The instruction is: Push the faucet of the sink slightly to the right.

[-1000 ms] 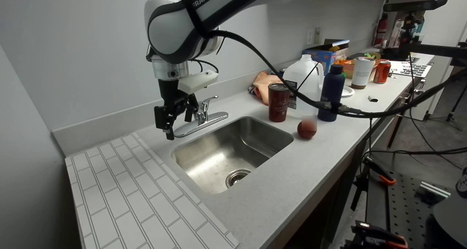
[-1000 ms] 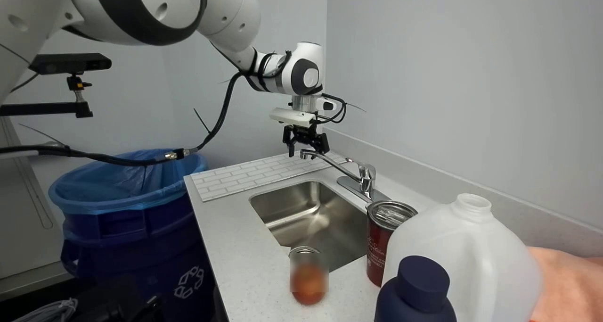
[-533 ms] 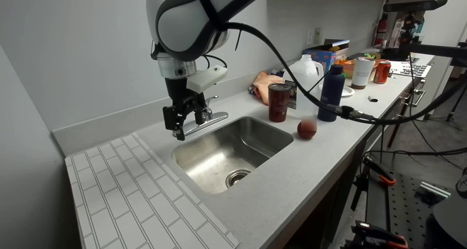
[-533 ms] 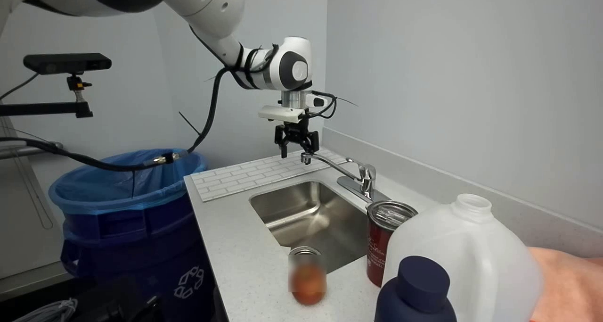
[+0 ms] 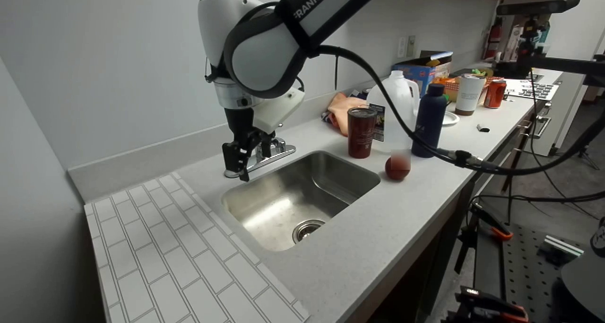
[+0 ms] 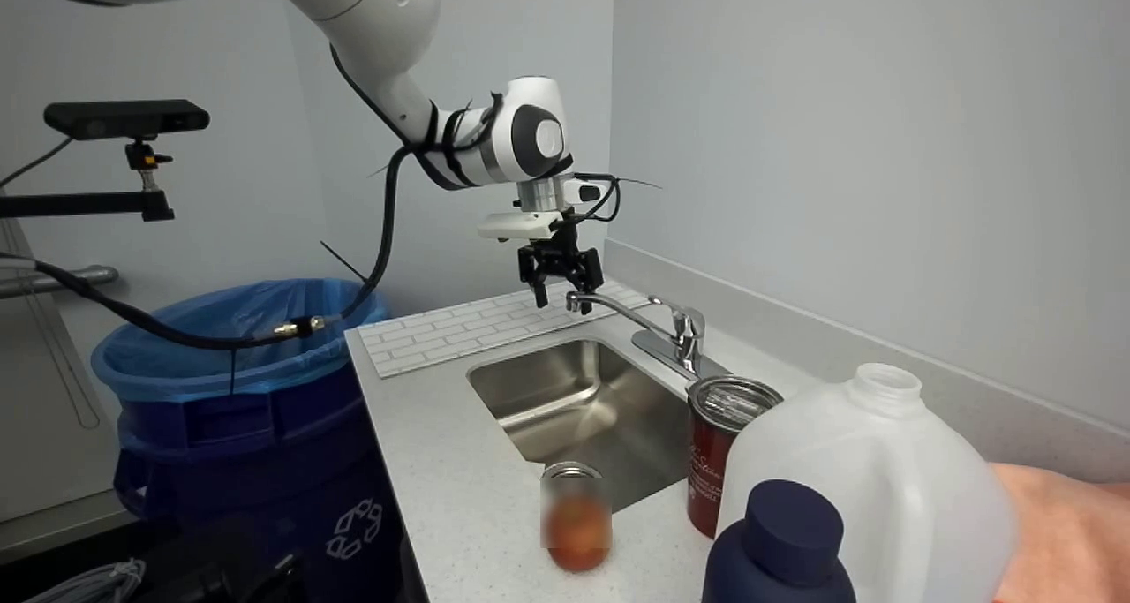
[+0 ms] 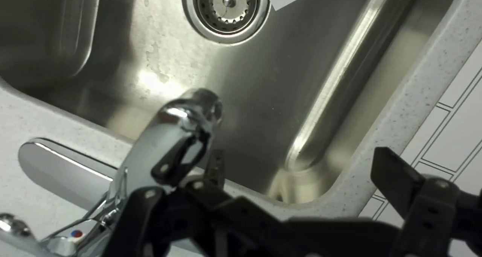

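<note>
The chrome faucet stands behind the sink. Its spout (image 6: pixel 629 310) reaches out over the far part of the basin, and its base plate (image 5: pixel 282 153) shows behind my gripper. The steel sink (image 5: pixel 276 214) shows its bare floor; it is also in an exterior view (image 6: pixel 609 400). My gripper (image 5: pixel 255 166) is open and points down above the sink's back corner. In an exterior view the gripper (image 6: pixel 563 305) has one finger at the spout's end. In the wrist view the gripper (image 7: pixel 298 154) has its left finger beside the spout (image 7: pixel 158 146), apparently touching it. The right finger hangs free.
A dark red tumbler (image 5: pixel 361 134), a clear jug (image 5: pixel 391 108), a navy bottle (image 5: pixel 429 119) and a round red object (image 5: pixel 397 167) stand on the counter beside the sink. A tile-patterned panel (image 5: pixel 179 252) lies on the opposite side. The wall backsplash (image 5: pixel 151 152) is behind.
My gripper has moved along the sink's back edge towards the faucet base and stays open. The spout's end has swung slightly the same way, towards the tumbler side.
</note>
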